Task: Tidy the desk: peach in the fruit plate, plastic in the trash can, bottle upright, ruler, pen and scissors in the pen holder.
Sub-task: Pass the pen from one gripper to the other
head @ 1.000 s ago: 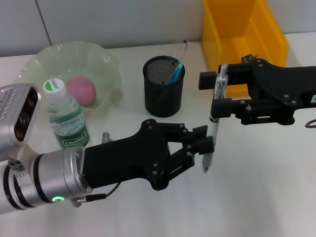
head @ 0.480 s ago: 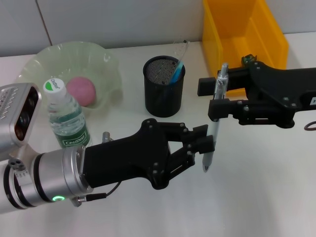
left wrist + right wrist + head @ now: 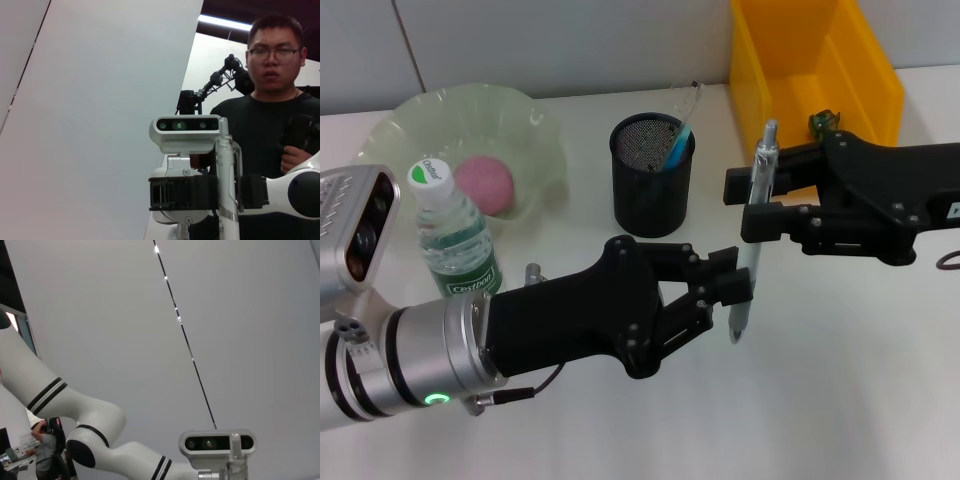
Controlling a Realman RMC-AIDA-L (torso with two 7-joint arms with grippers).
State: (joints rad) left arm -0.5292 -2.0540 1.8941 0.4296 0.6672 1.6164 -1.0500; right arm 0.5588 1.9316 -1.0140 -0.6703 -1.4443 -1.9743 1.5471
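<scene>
left end effector [image 3: 728,290] near centre, fingers closed on the lower pen [image 3: 748,250] | right end effector [image 3: 752,205] is closing around its upper barrel; pen upright above the table [image 3: 840,380] | holder [image 3: 651,176] farther left

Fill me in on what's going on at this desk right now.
Both arms meet over the desk with the pen held upright between them. The right tool is closing around its upper part and the left tool is at its lower end, as in a handover. The peach sits in the fruit plate, the bottle stands upright, and the scissors and ruler are in the pen holder.
</scene>
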